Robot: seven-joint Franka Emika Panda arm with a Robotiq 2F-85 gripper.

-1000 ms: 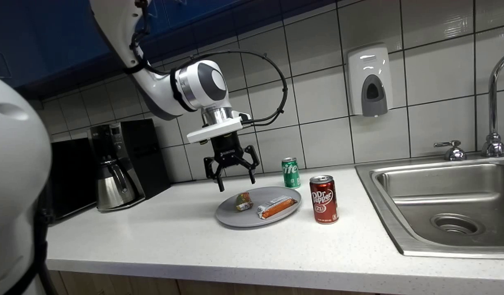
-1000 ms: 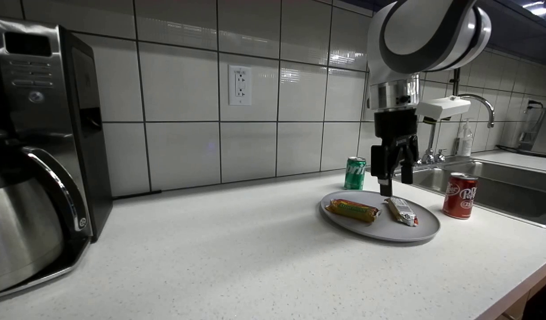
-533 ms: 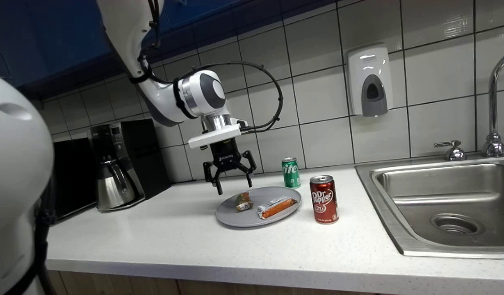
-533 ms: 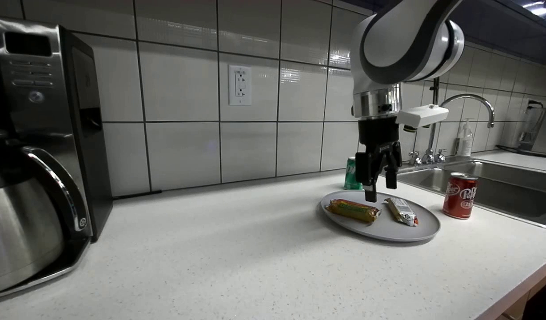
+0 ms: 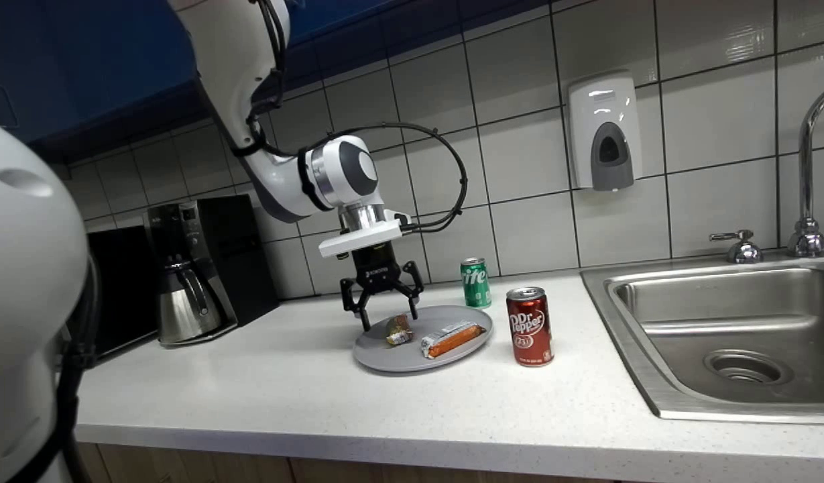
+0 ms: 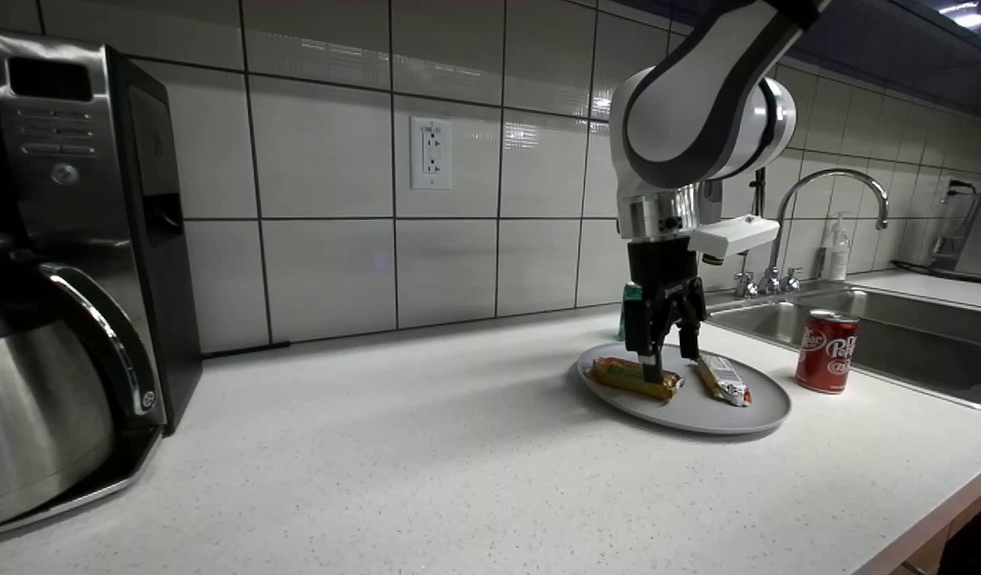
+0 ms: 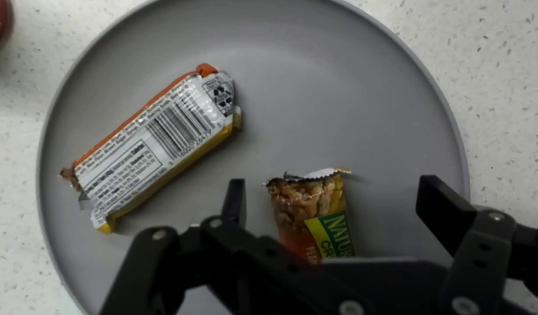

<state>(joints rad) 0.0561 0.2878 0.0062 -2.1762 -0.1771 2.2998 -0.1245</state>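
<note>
My gripper [image 5: 390, 322] is open, pointing down, low over a grey round plate [image 5: 412, 364]. Its fingers [image 7: 332, 192] stand on either side of a wrapped granola bar [image 7: 314, 210] with a green and yellow label, apart from it in the wrist view. The bar's near end is hidden behind the gripper. In an exterior view one finger [image 6: 672, 366] overlaps this bar [image 6: 626, 377]; I cannot tell whether it touches. A second bar [image 7: 157, 146], white barcode side up with orange and yellow edges, lies on the plate too. Nothing is held.
A red Dr Pepper can [image 5: 529, 329] stands beside the plate. A green Sprite can [image 5: 476, 283] stands behind it, partly hidden by the gripper in an exterior view [image 6: 630, 297]. A steel sink [image 5: 636, 349], a coffee maker [image 5: 227, 255] and the tiled wall border the counter.
My gripper has come down toward the plate and over the green-labelled bar, staying open. The bars, plate and cans have not moved.
</note>
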